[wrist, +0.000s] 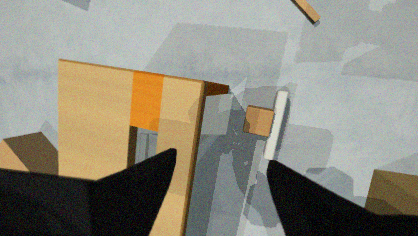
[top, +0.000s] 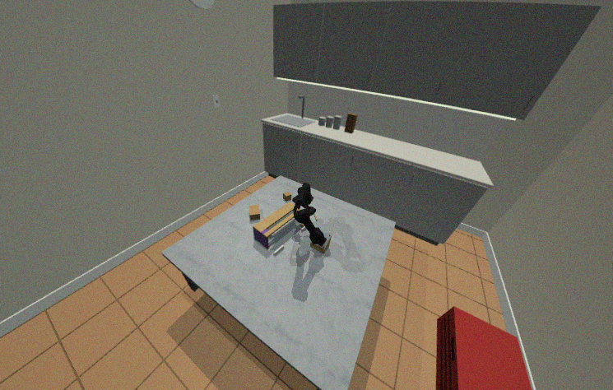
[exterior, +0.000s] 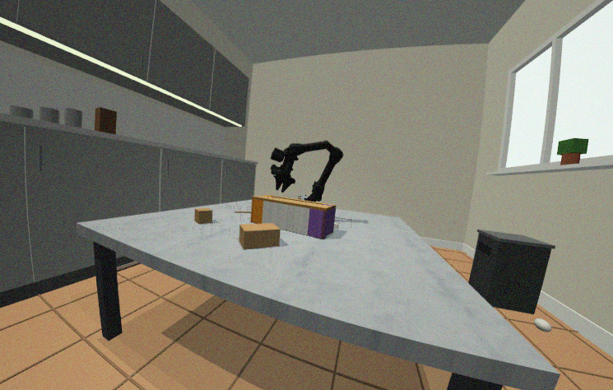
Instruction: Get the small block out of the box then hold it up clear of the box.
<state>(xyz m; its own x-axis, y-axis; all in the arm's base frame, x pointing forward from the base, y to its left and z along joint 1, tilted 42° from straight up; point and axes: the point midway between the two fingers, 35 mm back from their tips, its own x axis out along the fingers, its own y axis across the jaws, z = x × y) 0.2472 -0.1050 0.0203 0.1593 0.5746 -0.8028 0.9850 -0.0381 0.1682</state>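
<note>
The wooden box (top: 274,220) (exterior: 256,211) (wrist: 95,115) stands upright on the table, with an orange end section and a purple end (top: 260,236) (exterior: 317,224). A small tan block (wrist: 259,121) lies on the table outside the box, beside its clear front near the orange end. It is against or very close to a short white bar (wrist: 278,125). My gripper (exterior: 285,188) (wrist: 222,161) is open and empty, above the box's height. In the wrist view its left finger overlaps the box top and its right finger points just below the white bar; the block is ahead of the gap.
A thin wooden stick (top: 316,217) (exterior: 243,211) (wrist: 306,11) lies off the orange end. A larger tan block (top: 254,213) (exterior: 259,236) and a tan cube (top: 287,196) (exterior: 203,215) stand behind the box. Another white bar (top: 278,250) lies near the purple end.
</note>
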